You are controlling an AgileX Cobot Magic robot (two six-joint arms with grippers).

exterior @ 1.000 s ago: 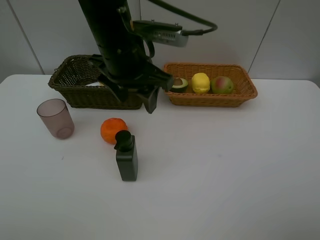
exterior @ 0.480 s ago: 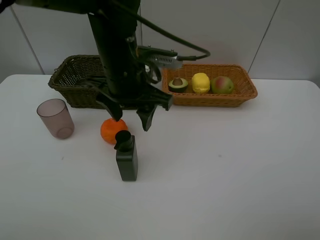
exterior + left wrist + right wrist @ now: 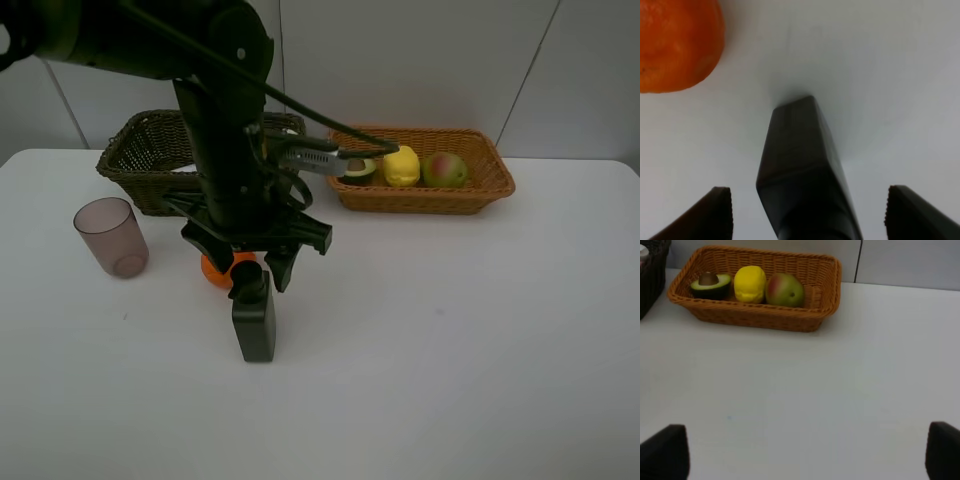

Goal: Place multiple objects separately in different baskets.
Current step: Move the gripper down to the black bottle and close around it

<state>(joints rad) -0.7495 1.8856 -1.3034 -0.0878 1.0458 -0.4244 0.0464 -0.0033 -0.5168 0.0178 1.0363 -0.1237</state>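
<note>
White tabletop (image 3: 480, 350) fills most of the high view. Over it, from the upper left of the frame down to the middle, stands the black left arm (image 3: 215, 120), the largest thing on the scene.

Behind the arm, at the upper left, sits the dark brown-green basket (image 3: 140, 160), the deeper of the two. To its right, at the upper middle and right, sits the shallower orange-tan basket (image 3: 480, 185). The two stand near each other along the far edge.

Left of centre, the black pump bottle (image 3: 254, 322) stands upright on the table. Its faces show plain black, and any label is too small to make out. The left gripper (image 3: 253, 270) hangs over the bottle's pump head with its jaws spread. In the left wrist view its fingers (image 3: 715, 215) flank the bottle body on both sides with a gap at each, touching nothing.

At the far left stands the translucent mauve cup (image 3: 112, 236), upright and well apart from the bottle. The orange (image 3: 213, 270) lies on the table just behind the bottle, partly hidden by the gripper.

Inside the orange-tan basket lie, from right to left, the green-red fruit (image 3: 444, 169), the yellow lemon (image 3: 401, 165) and the halved avocado (image 3: 358, 168), side by side.

The right gripper (image 3: 802, 455) shows only in its own wrist view, jaws wide apart above bare table, holding nothing.
</note>
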